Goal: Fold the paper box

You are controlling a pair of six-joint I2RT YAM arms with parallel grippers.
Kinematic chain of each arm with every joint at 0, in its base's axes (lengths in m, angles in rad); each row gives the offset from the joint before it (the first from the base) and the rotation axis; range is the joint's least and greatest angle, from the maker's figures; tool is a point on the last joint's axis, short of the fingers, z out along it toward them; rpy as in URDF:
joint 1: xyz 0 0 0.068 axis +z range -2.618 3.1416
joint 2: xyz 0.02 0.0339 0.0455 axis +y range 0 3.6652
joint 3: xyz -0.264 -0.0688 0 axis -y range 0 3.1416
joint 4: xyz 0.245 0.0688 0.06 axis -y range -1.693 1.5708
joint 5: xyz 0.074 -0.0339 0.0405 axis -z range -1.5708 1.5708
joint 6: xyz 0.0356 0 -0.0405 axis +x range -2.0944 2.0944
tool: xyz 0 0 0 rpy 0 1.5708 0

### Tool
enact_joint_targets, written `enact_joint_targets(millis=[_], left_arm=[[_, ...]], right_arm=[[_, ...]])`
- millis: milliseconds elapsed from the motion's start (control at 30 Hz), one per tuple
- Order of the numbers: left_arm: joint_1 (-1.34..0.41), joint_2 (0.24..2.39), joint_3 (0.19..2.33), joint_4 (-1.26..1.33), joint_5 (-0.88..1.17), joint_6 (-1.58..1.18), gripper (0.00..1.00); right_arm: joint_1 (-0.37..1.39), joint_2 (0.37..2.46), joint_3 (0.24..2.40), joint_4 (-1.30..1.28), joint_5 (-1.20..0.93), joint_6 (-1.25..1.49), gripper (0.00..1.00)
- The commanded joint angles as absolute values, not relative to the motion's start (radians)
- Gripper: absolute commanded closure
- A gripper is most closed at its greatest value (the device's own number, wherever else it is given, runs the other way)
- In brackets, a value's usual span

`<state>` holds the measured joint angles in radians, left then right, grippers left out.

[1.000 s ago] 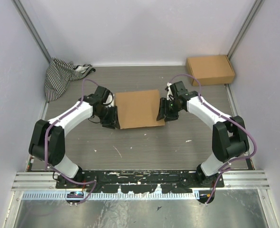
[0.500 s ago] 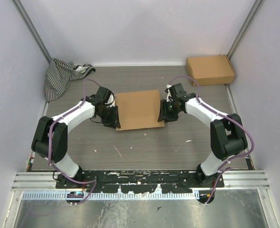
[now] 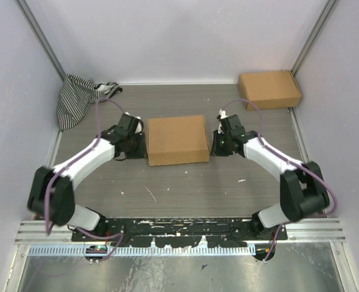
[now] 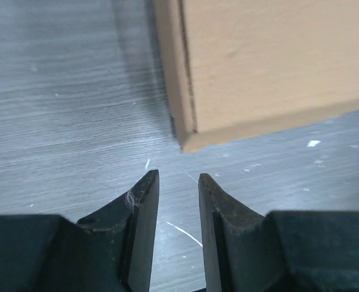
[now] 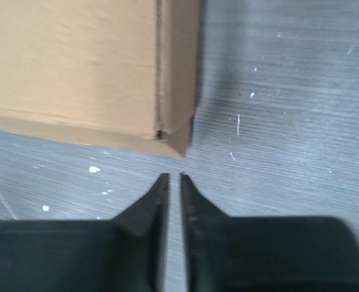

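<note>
The paper box (image 3: 176,140) lies closed on the table's middle as a shallow brown cardboard block. My left gripper (image 3: 142,146) sits just off its left side, jaws a finger's width apart with nothing between them. In the left wrist view the box's near corner (image 4: 258,67) is a short way beyond the gripper (image 4: 177,177), not touching. My right gripper (image 3: 215,145) is off the box's right side. In the right wrist view the jaws of that gripper (image 5: 173,176) are pressed almost together and empty, just short of the box corner (image 5: 76,61).
A second, assembled brown cardboard box (image 3: 269,89) stands at the back right corner. A striped cloth (image 3: 79,97) is bunched at the back left. White walls enclose the grey table (image 3: 179,188) on three sides.
Both grippers have drawn back from the box's sides. The right jaws have closed. The box has settled flat and closed, in about the same place.
</note>
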<state>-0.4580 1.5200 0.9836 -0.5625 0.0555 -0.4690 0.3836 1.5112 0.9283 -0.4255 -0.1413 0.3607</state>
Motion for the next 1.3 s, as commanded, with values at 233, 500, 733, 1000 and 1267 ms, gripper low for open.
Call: enact_joint_targets(millis=[233, 500, 733, 1000, 1267], left_arm=[[-0.471, 1.494, 1.193, -0.307, 0.133, -0.512, 0.54], [-0.516, 1.797, 1.326, -0.198, 0.194, -0.541, 0.55], [-0.55, 1.896, 1.345, -0.219, 0.218, -0.539, 0.53], [-0.56, 1.946, 1.331, -0.234, 0.269, -0.508, 0.56], [-0.561, 1.981, 1.34, -0.254, 0.307, -0.477, 0.59]], right_arm=[[0.435, 1.329, 0.816, -0.233, -0.099, 0.406, 0.99], [0.508, 1.377, 0.772, -0.149, -0.006, 0.438, 0.99], [0.534, 1.505, 0.813, -0.122, 0.077, 0.481, 0.99], [0.543, 1.53, 0.701, 0.229, 0.257, 0.562, 0.99], [0.626, 1.529, 0.701, 0.341, 0.139, 0.504, 0.99]])
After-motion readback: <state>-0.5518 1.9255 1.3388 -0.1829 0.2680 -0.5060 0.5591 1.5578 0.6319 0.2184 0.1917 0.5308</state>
